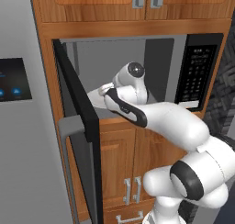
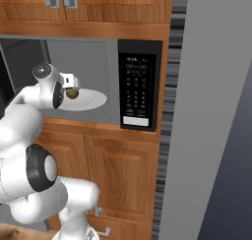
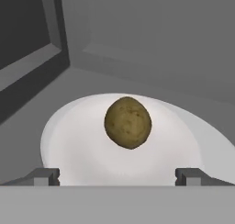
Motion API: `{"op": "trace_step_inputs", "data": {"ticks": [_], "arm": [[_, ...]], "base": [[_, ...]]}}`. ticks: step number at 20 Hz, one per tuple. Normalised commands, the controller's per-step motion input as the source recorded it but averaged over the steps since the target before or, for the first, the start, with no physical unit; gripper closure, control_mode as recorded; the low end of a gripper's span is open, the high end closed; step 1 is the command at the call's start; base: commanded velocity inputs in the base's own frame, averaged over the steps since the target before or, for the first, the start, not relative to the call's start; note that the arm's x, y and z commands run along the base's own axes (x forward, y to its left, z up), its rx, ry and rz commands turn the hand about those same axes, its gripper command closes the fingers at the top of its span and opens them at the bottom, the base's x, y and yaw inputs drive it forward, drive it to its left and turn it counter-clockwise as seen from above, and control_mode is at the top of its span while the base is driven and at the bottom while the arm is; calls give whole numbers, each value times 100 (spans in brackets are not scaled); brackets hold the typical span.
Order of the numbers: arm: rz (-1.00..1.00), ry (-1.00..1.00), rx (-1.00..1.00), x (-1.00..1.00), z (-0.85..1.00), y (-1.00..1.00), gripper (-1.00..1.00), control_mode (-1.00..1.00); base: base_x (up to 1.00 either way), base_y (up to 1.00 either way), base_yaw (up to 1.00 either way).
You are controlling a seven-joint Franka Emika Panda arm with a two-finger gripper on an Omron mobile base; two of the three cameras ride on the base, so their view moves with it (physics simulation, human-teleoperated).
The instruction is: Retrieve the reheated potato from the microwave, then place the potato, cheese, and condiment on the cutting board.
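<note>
Potato [image 3: 128, 122] sits mid turntable plate [image 3: 69, 145] inside the microwave [image 2: 140, 89], door [image 1: 80, 126] swung open. End effector [image 3: 117, 176] is lined up just short of it, jaws spread wide, nothing held. Risks: round potato could be nudged and rolled toward the back wall if the fingertips [image 3: 45, 176] are closed off-centre; the plate could be scraped if the approach is too low.
</note>
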Motion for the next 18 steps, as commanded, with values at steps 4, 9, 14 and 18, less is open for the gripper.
{"op": "trace_step_inputs", "data": {"ticks": [4,9,14,18], "arm": [[0,6,0,23,-18,2,-100,-100],[0,2,0,29,-7,0,-100,-100],[0,3,2,21,-5,0,-100,-100],[0,8,3,17,-18,3,-100,-100]], "base": [[0,0,0],[0,0,0],[0,0,0],[0,0,0]]}}
